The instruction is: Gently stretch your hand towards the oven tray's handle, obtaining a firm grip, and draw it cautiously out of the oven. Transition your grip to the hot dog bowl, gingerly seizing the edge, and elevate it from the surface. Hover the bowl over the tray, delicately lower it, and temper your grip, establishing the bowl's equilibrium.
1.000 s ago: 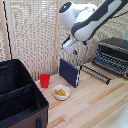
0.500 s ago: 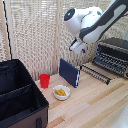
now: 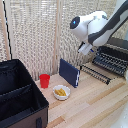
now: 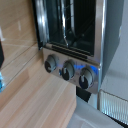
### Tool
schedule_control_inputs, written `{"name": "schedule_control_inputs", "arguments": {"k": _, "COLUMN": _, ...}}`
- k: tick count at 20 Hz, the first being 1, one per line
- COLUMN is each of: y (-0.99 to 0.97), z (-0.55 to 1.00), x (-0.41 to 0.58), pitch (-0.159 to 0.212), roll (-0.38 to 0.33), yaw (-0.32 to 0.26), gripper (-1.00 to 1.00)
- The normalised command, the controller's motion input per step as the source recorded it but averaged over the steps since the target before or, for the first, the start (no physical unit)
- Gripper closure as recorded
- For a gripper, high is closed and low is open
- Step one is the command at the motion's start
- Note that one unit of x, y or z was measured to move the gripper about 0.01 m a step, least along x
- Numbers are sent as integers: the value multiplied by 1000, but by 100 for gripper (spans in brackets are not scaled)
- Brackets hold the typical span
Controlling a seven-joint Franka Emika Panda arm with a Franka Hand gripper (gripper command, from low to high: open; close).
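Observation:
The oven (image 3: pixel 119 46) stands at the exterior view's right, black with a dark front. The oven tray (image 3: pixel 108 62), a rack of thin dark bars, shows low at the oven's front, with its handle (image 3: pixel 96 73) as a thin dark bar along the near edge. My gripper (image 3: pixel 84 49) hangs in the air just left of the rack and above it, blurred, so its jaws cannot be read. The hot dog bowl (image 3: pixel 61 92) sits on the wooden table, white with yellowish pieces inside. The wrist view shows the oven (image 4: pixel 70 30) with its glass front and three knobs (image 4: pixel 67 69), and a blue fingertip at the left edge.
A dark blue book (image 3: pixel 69 72) stands upright between the bowl and the rack. A small red cup (image 3: pixel 45 80) stands behind the bowl. A big black fabric case (image 3: pixel 19 97) fills the exterior view's left. A slatted screen (image 3: pixel 45 35) backs the wooden table (image 3: pixel 95 105).
The arm and gripper have shifted toward the exterior view's right, closer to the oven and rack. The bowl, cup, book and case have not moved.

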Motion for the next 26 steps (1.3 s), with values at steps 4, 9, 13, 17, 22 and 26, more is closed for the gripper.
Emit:
{"name": "schedule_control_inputs", "arguments": {"k": 4, "y": -452, "z": -144, "x": 22, "pitch": -13, "roll": -163, "yaw": 33, "gripper": -100}}
{"name": "schedule_control_inputs", "arguments": {"k": 9, "y": -419, "z": -266, "x": 58, "pitch": 0, "roll": -136, "yaw": 38, "gripper": -100}}
{"name": "schedule_control_inputs", "arguments": {"k": 13, "y": -424, "z": -287, "x": 109, "pitch": 2, "roll": -122, "yaw": 25, "gripper": -100}}
{"name": "schedule_control_inputs", "arguments": {"k": 17, "y": -386, "z": -269, "x": 208, "pitch": 7, "roll": -135, "yaw": 0, "gripper": -100}}
{"name": "schedule_control_inputs", "arguments": {"k": 22, "y": -359, "z": -274, "x": 281, "pitch": 53, "roll": -106, "yaw": 9, "gripper": -100}}
{"name": "schedule_control_inputs", "arguments": {"k": 26, "y": -304, "z": -239, "x": 315, "pitch": 188, "roll": -78, "yaw": 35, "gripper": -100}}
